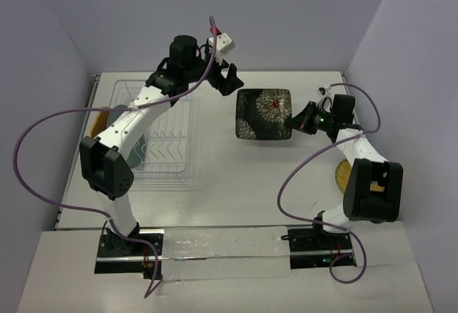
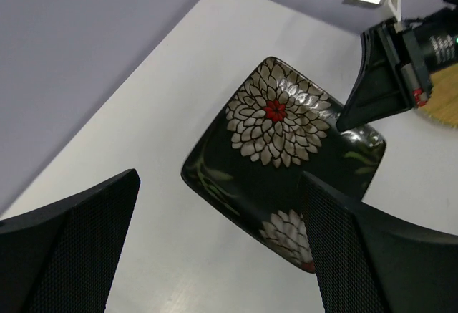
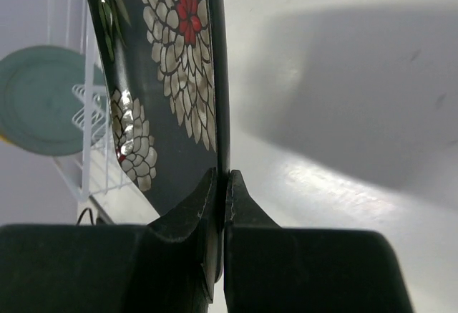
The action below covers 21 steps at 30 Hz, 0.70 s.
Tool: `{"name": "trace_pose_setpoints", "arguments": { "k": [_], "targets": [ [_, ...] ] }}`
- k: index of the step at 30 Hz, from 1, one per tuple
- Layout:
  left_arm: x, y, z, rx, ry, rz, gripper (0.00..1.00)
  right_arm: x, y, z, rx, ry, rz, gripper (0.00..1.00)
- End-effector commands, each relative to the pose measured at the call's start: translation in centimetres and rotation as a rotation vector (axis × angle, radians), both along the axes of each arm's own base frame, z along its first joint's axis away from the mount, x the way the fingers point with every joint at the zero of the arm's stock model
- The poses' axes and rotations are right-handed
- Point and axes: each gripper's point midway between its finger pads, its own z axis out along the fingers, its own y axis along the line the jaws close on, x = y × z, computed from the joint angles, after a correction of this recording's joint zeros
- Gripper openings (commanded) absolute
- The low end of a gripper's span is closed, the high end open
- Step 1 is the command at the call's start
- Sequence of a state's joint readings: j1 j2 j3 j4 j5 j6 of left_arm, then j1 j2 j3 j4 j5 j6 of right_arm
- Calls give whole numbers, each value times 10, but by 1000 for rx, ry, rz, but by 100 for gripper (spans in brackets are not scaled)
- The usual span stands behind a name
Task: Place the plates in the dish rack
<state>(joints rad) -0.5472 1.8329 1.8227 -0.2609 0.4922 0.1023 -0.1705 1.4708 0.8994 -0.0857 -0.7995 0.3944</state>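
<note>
Dish rack (image 1: 172, 157) sits on the desk (image 1: 215, 202), a teal-grey round plate (image 3: 43, 102) inside it. Right of the rack, the right hand (image 1: 291, 122) is clenched on the edge of the black floral square plate (image 1: 263, 114). The left hand (image 1: 230, 84), released, hangs between rack and plate.

The right hand (image 3: 220, 205) pinches the black floral plate's (image 3: 168, 76) edge.
</note>
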Motion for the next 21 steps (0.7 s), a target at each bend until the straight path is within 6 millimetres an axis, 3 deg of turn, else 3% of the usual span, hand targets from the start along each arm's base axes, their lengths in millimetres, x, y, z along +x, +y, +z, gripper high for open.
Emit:
{"name": "trace_pose_setpoints", "arguments": {
  "k": [1,4,9,21],
  "targets": [
    [-14,-6,-28,135,-48,-185,99,-16,29,61,81,-203,99,0],
    [-16,-9,-46,160,-18,-226,99,-32,43,57,88,-201,136,0],
    [-40,-20,-70,159,79,-396,99,-58,69,59,89,-228,224,0],
    [-80,-15,-107,170,228,-551,99,-81,92,70,21,-329,344,0]
  ]
}}
